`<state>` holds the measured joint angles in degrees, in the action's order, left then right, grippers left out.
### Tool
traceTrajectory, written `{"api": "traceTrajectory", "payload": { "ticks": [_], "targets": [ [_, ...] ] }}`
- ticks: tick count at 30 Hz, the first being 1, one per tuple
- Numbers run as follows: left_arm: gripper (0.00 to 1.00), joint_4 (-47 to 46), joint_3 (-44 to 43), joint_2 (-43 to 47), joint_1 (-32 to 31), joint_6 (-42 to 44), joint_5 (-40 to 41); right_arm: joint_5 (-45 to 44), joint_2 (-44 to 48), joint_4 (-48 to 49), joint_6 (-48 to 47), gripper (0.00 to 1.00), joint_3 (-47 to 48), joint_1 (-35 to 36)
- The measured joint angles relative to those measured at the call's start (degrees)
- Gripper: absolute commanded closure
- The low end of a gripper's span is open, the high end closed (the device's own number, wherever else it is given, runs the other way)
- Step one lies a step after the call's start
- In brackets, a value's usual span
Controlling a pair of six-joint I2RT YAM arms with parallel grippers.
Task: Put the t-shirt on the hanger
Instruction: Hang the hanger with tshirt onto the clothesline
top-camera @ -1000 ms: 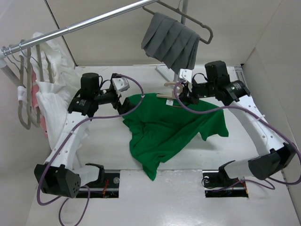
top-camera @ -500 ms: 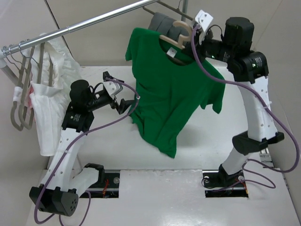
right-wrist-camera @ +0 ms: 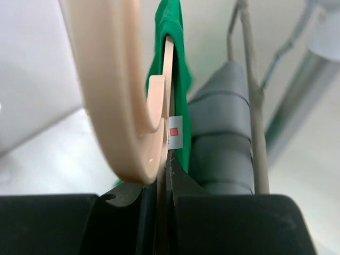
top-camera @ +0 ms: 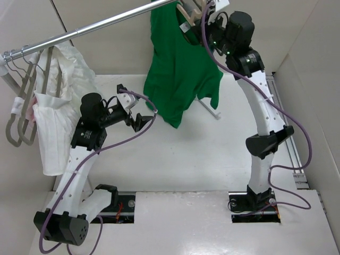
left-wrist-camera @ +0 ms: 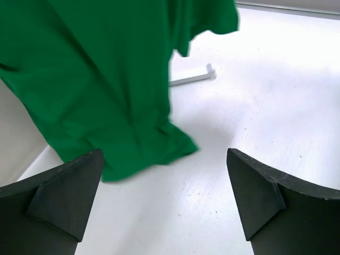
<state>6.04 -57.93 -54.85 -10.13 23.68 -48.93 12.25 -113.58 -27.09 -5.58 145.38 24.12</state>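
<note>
The top edge crops the hanger (top-camera: 189, 13).

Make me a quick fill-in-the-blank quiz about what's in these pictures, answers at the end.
1. The t-shirt on the hanger is ____ in colour.
2. The hanger is clamped by the gripper of the ____ arm.
3. The left gripper is ____ and empty.
4. The garments hanging left on the rail are ____.
Answers: green; right; open; white.

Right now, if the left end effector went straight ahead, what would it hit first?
Probably the lower edge of the t-shirt, hanging ahead of the left end effector; depth is unclear, so perhaps the table instead.
</note>
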Motion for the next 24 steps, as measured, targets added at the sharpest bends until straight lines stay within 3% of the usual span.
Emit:
{"api": "traceTrajectory", "payload": {
  "ticks": [9, 14, 24],
  "targets": [
    [0.00, 0.66, 3.82, 4.26, 0.00, -0.26, 0.59, -6.91, -1.86, 8.74, 1.73, 1.00, 0.90, 5.18],
    [0.00, 0.70, 4.00, 4.52, 0.00, -0.26, 1.03, -9.51, -6.43, 12.92, 4.09, 1.00, 7.19, 5.22],
    [0.00, 1.40, 4.63, 5.20, 0.00, -0.24, 1.53, -11.91, -14.84, 19.71, 8.96, 1.00, 8.96, 5.22]
  ]
}}
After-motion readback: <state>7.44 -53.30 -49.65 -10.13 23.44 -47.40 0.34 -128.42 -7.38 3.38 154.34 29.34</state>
